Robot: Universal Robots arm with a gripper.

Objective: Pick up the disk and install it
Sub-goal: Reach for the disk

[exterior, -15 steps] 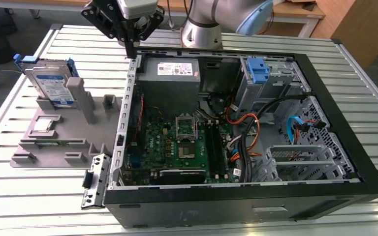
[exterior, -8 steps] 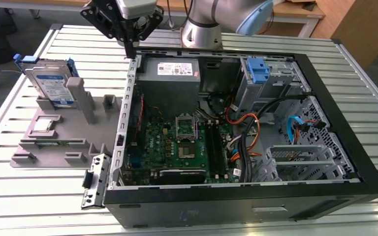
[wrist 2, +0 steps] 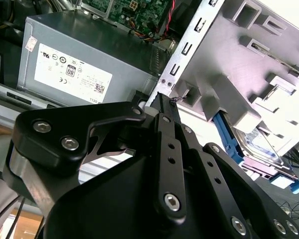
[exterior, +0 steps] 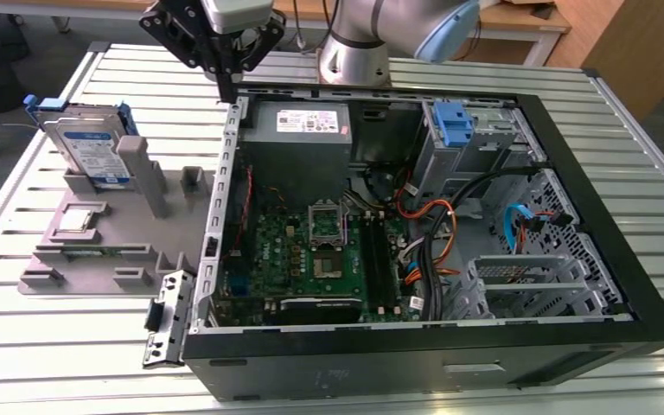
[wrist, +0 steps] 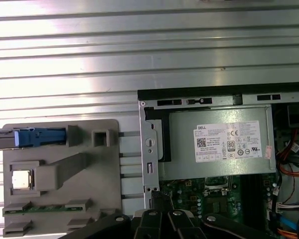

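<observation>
Pincer (exterior: 228, 86), tips pressed together and empty, hovers over a corner of the open computer case (exterior: 424, 363). The disk (exterior: 92, 149) stands upright in a gray fixture (exterior: 124, 229) beside the case.

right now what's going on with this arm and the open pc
The robot arm's gripper hangs shut and empty above a corner of the open black computer case. The silver hard drive in its blue plastic carrier stands untouched in the grey plastic fixture beside the case.

An open computer case (exterior: 424, 373) (grey power supply (exterior: 300, 126) and green motherboard (exterior: 295, 252) inside) sits beside a grey fixture (exterior: 118, 259) on the slatted table (exterior: 55, 350).
</observation>
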